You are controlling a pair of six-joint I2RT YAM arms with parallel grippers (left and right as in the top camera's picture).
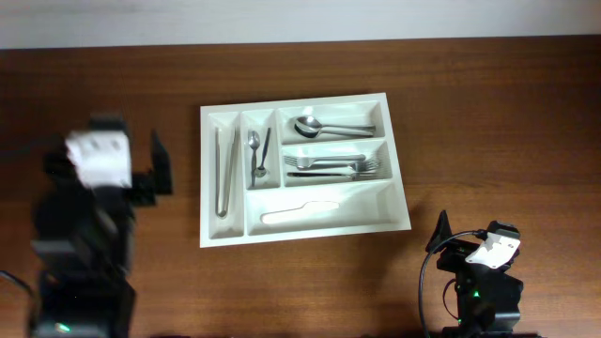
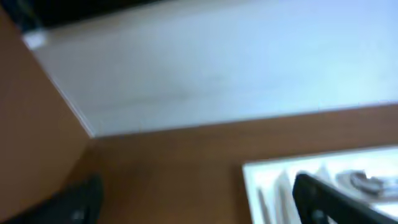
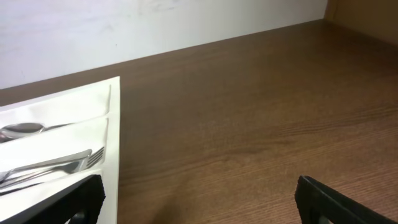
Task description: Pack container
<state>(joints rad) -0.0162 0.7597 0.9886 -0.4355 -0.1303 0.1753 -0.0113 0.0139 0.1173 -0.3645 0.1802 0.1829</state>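
Altogether 1 container (image 1: 204,169), 5 compartments (image 1: 371,201)

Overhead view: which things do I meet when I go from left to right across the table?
Left arm → container (left wall) → tongs → small spoons → right arm.

From above my station, the worktop (image 1: 488,113) is dark brown wood with a fine grain, and a pale wall (image 1: 300,19) runs along its far edge. Metal tongs (image 1: 225,169) lie lengthwise, leftmost of the cutlery. Just to their right, a small spoon (image 1: 254,155) and a dark-handled piece (image 1: 264,155) lie side by side. Further right, large spoons (image 1: 329,126) lie crosswise with their bowls to the left. Forks (image 1: 333,166) lie nearer me, tines at opposite ends. A white utensil (image 1: 300,212) lies nearest of all.
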